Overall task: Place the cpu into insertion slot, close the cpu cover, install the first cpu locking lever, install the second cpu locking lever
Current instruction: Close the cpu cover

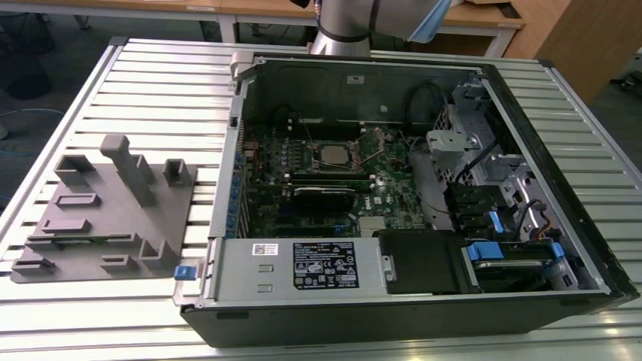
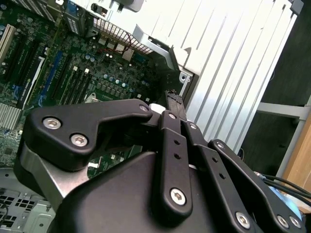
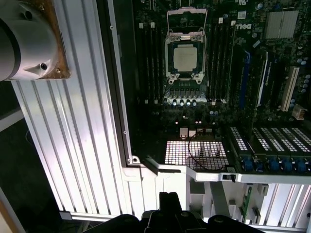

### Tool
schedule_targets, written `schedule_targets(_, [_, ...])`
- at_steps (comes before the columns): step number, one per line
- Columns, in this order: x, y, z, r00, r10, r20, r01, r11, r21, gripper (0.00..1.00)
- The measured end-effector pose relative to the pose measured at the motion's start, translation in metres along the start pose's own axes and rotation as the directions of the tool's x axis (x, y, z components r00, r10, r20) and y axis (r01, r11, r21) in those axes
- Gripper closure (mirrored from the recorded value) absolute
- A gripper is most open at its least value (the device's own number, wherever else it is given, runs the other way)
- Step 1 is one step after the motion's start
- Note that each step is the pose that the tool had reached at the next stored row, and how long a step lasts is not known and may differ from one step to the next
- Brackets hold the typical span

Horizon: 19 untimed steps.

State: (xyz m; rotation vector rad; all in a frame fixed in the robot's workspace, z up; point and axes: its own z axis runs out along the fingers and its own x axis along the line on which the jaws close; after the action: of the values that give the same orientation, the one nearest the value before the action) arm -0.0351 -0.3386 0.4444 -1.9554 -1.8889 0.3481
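Grey moulded fixture point(image 1: 101, 210) on slatted aluminium table point(image 1: 150, 68), exterior view's left. Open computer case point(image 1: 401, 320) beside it, green motherboard point(image 1: 393, 180) inside. Cpu point(image 1: 329, 153) seated in insertion slot point(image 3: 185, 83) (silver top up), cpu cover point(image 3: 187, 9) standing open. Gripper point(image 2: 174, 97) above case rim, well apart from cpu, fingers point(image 2: 170, 112) pressed together, nothing between.

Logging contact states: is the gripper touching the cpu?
Apart. In the first wrist view the gripper hangs by the case wall, far from the cpu lying in the insertion slot.
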Motion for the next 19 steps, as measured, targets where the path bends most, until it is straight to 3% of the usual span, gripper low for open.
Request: schedule_targets(19, [0.0007, -0.0033, -0.0066, 1.0, 0.0, 0.0, 0.0, 1.0, 0.0, 0.89])
